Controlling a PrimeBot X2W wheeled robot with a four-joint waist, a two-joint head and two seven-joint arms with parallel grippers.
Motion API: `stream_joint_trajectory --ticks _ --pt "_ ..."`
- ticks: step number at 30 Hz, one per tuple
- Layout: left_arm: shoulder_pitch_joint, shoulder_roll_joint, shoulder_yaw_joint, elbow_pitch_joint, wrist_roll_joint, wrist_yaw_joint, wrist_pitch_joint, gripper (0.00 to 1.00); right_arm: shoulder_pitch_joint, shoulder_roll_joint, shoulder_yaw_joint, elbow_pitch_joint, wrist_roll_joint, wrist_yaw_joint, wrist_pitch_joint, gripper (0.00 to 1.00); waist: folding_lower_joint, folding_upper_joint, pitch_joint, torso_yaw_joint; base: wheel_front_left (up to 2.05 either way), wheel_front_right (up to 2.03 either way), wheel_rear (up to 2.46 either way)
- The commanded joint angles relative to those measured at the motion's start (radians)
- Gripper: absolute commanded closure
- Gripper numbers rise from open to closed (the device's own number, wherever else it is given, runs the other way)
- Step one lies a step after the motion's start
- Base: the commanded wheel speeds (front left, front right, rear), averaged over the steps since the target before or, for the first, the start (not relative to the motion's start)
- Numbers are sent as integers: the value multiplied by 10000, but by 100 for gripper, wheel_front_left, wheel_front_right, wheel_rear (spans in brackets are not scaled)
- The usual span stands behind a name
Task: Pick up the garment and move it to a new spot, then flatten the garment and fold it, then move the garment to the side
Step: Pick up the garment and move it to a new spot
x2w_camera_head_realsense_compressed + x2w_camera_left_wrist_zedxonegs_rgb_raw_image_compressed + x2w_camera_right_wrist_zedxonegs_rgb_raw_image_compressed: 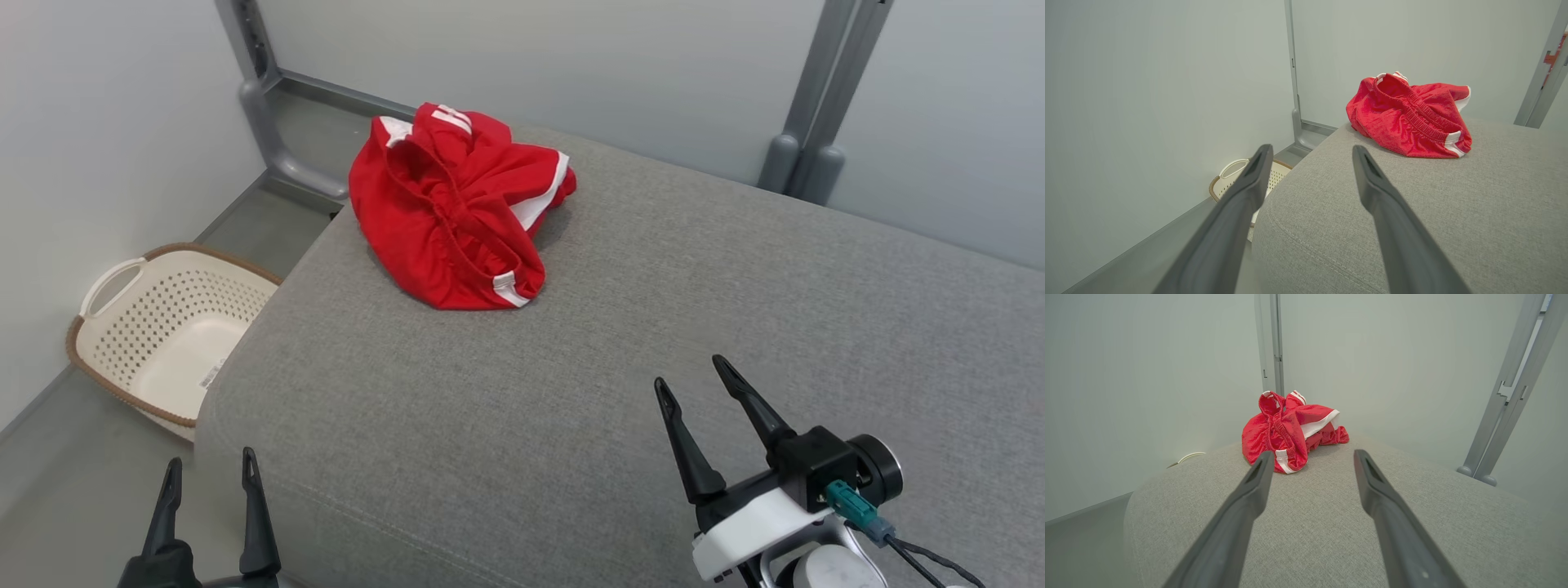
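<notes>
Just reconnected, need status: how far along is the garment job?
Nothing looks done: the red shorts lie crumpled at the far left corner of the grey cushion. Nothing in hand; left gripper and right gripper are open, short of them. Pickup, move, flattening, folding and setting aside all remain.

Pale walls point(82, 122), grey floor point(82, 506), perhaps a sofa point(571, 367)

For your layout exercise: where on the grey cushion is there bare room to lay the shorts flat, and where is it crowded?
Widest bare patch: middle and right of the grey cushion, between the red shorts and the right claw. A narrower strip runs from the shorts toward the left claw. Crowded: far-left corner.
</notes>
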Motion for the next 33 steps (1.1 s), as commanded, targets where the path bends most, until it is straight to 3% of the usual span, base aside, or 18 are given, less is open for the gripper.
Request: stream_joint_trajectory --ticks 1,8,15,23,29,33 --pt "106 15 74 -76 -75 48 3 0 -146 -47 18 57 55 1 -32 0 -1 0 209 541 0 0 0" --pt "132 4 125 -69 -31 11 3 0 -40 -47 -192 99 84 1 -32 0 -1 0 181 512 0 0 0" --pt "-1026 279 -362 646 252 -771 3 0 248 -44 -753 -121 -197 1 -32 0 -1 0 435 425 0 0 0" --pt "-4700 679 -1292 2983 339 -1445 262 0 -373 -46 -952 -394 -857 1 -32 0 -1 0 1746 -618 0 0 0" --pt "-6873 563 -2251 4672 -653 -1662 1030 0 -1017 -47 -1071 -660 -1299 -2 -32 0 -1 0 2957 -1450 0 0 0" --pt "-7908 924 -3511 5601 -1535 -1668 1438 0 -1408 -44 -1075 -897 -1475 -1 -32 0 -1 0 3707 -1981 0 0 0"
